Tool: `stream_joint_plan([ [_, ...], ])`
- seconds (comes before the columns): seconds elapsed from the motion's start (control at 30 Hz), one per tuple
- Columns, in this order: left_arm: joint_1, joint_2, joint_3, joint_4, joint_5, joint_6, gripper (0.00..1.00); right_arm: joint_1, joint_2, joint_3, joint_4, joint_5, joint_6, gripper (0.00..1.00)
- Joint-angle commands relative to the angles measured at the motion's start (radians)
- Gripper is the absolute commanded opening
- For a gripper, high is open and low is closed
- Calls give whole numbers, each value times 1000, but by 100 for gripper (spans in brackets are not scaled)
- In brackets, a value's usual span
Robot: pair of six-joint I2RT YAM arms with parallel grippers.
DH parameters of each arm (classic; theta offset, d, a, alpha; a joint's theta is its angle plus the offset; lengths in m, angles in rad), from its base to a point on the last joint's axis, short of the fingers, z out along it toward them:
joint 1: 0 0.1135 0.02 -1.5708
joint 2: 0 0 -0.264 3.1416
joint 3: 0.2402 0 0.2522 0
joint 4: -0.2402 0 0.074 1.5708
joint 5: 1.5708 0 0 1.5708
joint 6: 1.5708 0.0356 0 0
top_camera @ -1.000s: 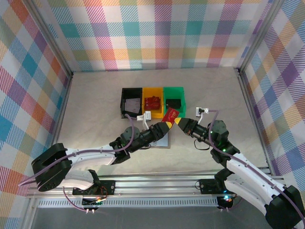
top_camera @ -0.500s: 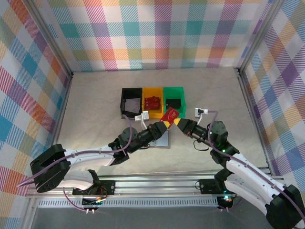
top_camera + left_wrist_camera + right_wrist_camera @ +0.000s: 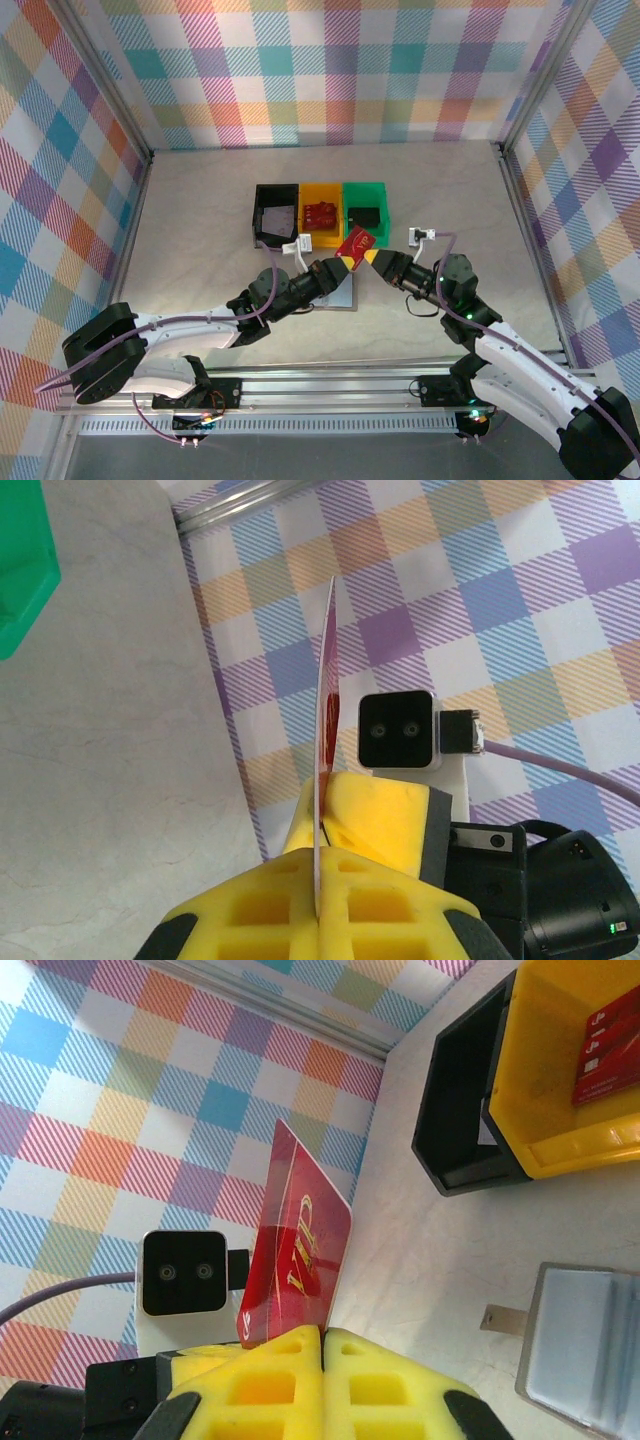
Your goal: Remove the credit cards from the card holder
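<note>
The left arm stretches from its base at the lower left of the overhead view, high over the table and up to the right towards the centre. Its left gripper (image 3: pixel 346 262) has its yellow jaws pressed together on the lower edge of a red credit card (image 3: pixel 356 242). In the left wrist view the card (image 3: pixel 325 710) stands edge-on, rising out of the seam between the left gripper's (image 3: pixel 318 865) foam fingers.

A row of three bins sits above the centre of the frame: a black bin (image 3: pixel 262 214), a yellow bin (image 3: pixel 321 190) holding a red printed item (image 3: pixel 321 214), and a green bin (image 3: pixel 367 190) with a dark object inside. The grey card holder (image 3: pixel 342 295) lies flat on the table just below the bins, partly hidden under the left arm's wrist. In the right wrist view it sits at the lower right (image 3: pixel 585 1350), with pale cards tucked in its pockets.

The red card is held off the table in front of the gap between the yellow and green bins, tilted, with a gripper on either side.

The right arm rises from the lower right corner of the overhead view and bends at the elbow to reach left. Its right gripper (image 3: pixel 371 256) meets the card from the right, jaws closed on the card's lower corner. In its own wrist view the card (image 3: pixel 300 1250) fans up from the right gripper's (image 3: pixel 322 1335) pinched yellow fingers, with the black bin (image 3: pixel 465 1110) and yellow bin (image 3: pixel 560 1110) at the upper right.
</note>
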Motion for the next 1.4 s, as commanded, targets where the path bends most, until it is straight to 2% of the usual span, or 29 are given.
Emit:
stream_joint_plan([
  [0.0,-11,-30,-9,32,-14,15,0,9,-23,46,-124,-16,-72,0],
  [0.1,-9,-48,-4,-27,-6,21,0,8,-24,77,-216,-20,-114,13],
  [0.2,-6,-71,22,-160,23,42,0,6,-17,114,-312,-37,-164,29],
  [0.27,13,-86,49,-269,75,57,0,1,-13,144,-380,-53,-208,41],
  [0.33,40,-110,73,-401,126,81,0,-8,-11,165,-427,-69,-245,48],
  [0.43,113,-146,90,-551,259,129,0,-38,-13,179,-466,-107,-292,61],
  [0.57,212,-237,130,-819,399,263,0,-100,5,181,-450,-220,-323,67],
  [0.63,250,-283,145,-901,464,322,0,-122,30,181,-426,-276,-338,70],
  [0.83,268,-326,200,-1045,654,435,0,-137,119,169,-274,-489,-360,76],
  [0.93,268,-357,194,-1076,676,457,0,-137,134,164,-234,-543,-376,75],
  [1.07,268,-356,197,-1107,723,485,0,-132,132,154,-205,-583,-387,68],
  [1.37,268,-351,188,-996,787,460,0,-50,156,138,-169,-606,-426,56],
])
